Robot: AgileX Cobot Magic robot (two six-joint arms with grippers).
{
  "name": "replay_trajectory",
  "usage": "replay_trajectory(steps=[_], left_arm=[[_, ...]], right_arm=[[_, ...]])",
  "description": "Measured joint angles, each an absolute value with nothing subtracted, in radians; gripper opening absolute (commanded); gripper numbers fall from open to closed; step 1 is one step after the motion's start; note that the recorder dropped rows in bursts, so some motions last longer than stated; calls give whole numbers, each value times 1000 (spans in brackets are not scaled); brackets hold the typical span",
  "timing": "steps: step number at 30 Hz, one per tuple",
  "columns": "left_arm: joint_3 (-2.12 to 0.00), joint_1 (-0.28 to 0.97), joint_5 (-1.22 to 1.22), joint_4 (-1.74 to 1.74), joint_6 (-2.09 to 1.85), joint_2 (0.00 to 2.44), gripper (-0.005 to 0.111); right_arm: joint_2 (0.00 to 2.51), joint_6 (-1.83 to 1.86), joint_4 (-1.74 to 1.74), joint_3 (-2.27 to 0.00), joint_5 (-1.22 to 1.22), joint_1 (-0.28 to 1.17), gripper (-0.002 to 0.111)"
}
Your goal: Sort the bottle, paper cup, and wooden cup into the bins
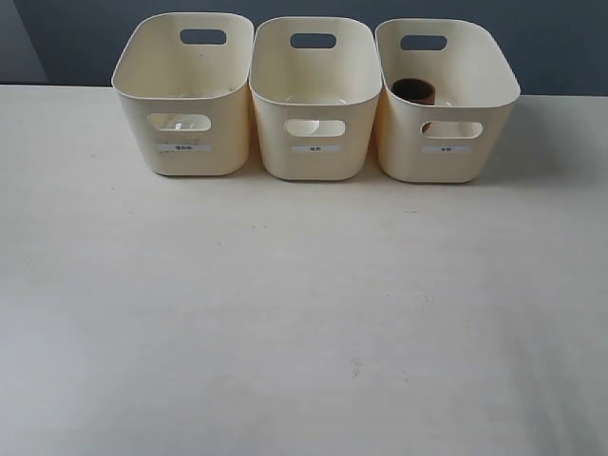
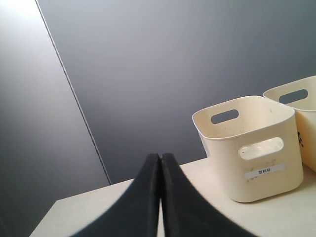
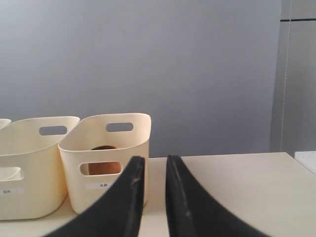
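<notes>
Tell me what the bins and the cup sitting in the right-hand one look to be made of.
The bins look like moulded plastic: cream, smooth, slightly glossy, with rounded corners and clean oval handle cut-outs. The wooden cup in the right-hand bin looks like wood: dark brown, matt, thick-rimmed. No grain is clear at this distance, so wood is a likely guess, not certain.

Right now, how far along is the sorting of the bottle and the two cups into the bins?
Done: the dark brown wooden cup sits inside the right-hand cream plastic bin. In hand: nothing; the left gripper has its fingers pressed together on nothing, and the right gripper is slightly open and empty. Left: hard to judge. The tabletop holds no bottle or paper cup, and the other two bins' contents cannot be made out.
</notes>
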State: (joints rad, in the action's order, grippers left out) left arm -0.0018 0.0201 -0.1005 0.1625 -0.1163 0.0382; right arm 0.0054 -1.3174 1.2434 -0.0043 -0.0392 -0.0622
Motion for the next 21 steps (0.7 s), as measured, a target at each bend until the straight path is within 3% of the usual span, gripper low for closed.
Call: replay_trajectory(steps=[21], left_arm=[[-2, 20, -100, 163, -116, 38, 0]], right_arm=[[4, -1317, 1243, -2, -63, -97, 17]])
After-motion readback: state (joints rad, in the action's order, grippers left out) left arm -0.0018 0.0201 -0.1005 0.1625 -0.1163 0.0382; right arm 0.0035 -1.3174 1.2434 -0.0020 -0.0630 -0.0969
